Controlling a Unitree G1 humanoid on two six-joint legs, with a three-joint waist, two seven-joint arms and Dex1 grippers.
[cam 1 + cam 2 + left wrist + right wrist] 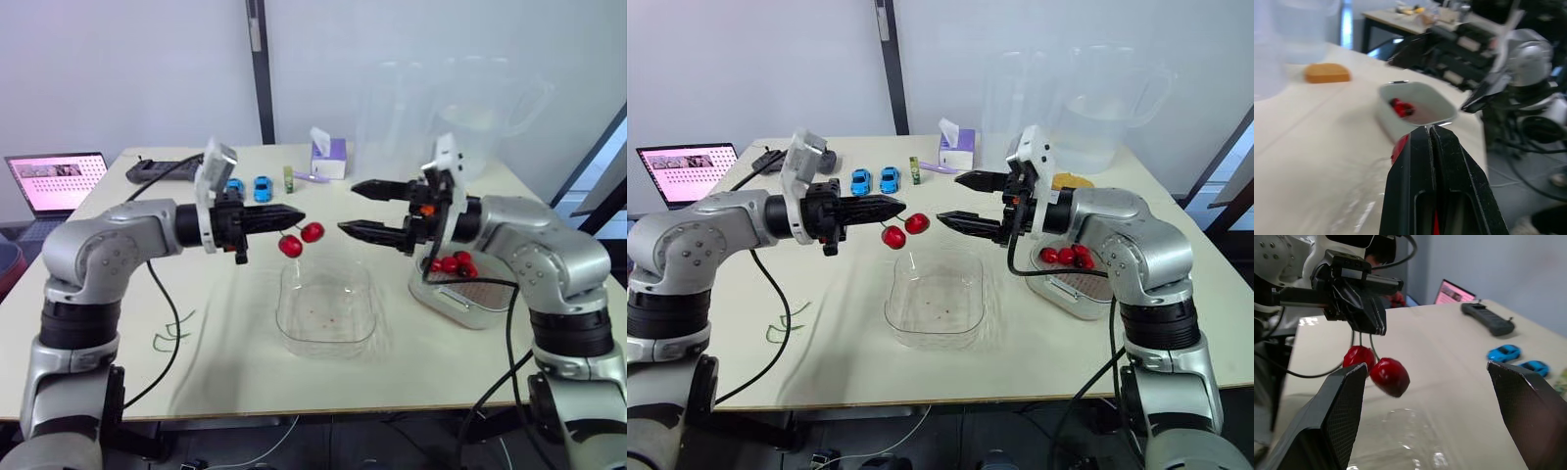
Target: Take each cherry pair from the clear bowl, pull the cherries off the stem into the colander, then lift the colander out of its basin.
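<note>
Clear bowl [326,308]: lower centre of the head view, on the table [220,348] near its front edge. Looks empty apart from a few specks, so the pair in the air is probably the last.

Cherry pair [301,238]: hanging above the bowl's far left corner, clear of the rim. The two red cherries dangle side by side on thin stems.

Left gripper [296,215]: centre-left, level and pointing toward the middle. Fingers pinched closed on the top of the stems. Gripping there leaves both cherries hanging free for the other arm to take.

Right gripper [349,207]: centre-right, facing the left one. Fingers spread wide, one above the other, holding nothing and just apart from the cherries. The wide spread suits closing around a cherry; that pull has not yet begun.

Colander [482,297]: right of the bowl, seated in its white basin [460,315] below the right forearm. It sits close, so a pulled cherry would need only a short carry.

Loose cherries [452,263]: a small red cluster at the colander's far side. Part of the sorting looks done.

Step in hand: stripping this pair, by my reading. Lifting the colander comes after.

Toy cars [248,187]: two blue ones, beyond the left gripper, away from the work.

Tissue box [328,157]: upper centre, at the far edge of the table.

Laptop [59,179]: far left, screen lit.

Clear jugs [470,117]: upper right, at the far side of the table.
</note>
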